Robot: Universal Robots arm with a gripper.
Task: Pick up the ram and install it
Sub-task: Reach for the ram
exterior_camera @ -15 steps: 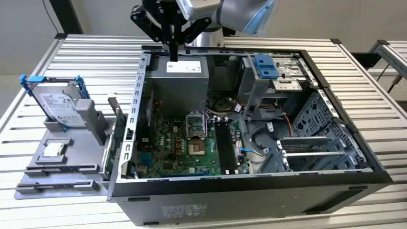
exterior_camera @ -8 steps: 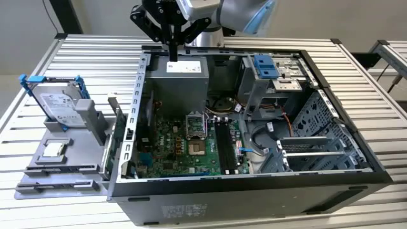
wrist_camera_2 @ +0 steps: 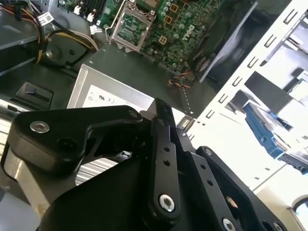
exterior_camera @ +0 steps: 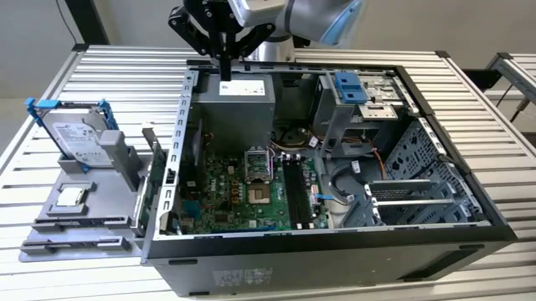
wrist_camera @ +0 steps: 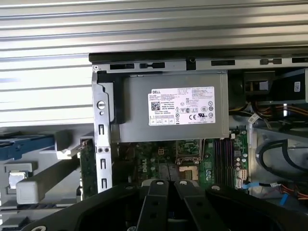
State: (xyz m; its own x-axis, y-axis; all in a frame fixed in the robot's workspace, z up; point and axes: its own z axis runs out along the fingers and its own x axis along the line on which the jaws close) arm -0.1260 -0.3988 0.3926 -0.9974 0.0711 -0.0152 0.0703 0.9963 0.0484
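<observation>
My tool (exterior_camera: 225, 69) hangs closed, apparently empty, over the power supply (exterior_camera: 238, 100). The ram (wrist_camera: 88, 168) stands on edge well below and aside of it, just outside the case wall (wrist_camera: 102, 144). Risk: lowered closed, the tool would strike the top of the power supply.

Slatted metal table (exterior_camera: 125, 69) carries open computer case (exterior_camera: 335, 266); grey tray (exterior_camera: 84, 219) just beside
</observation>
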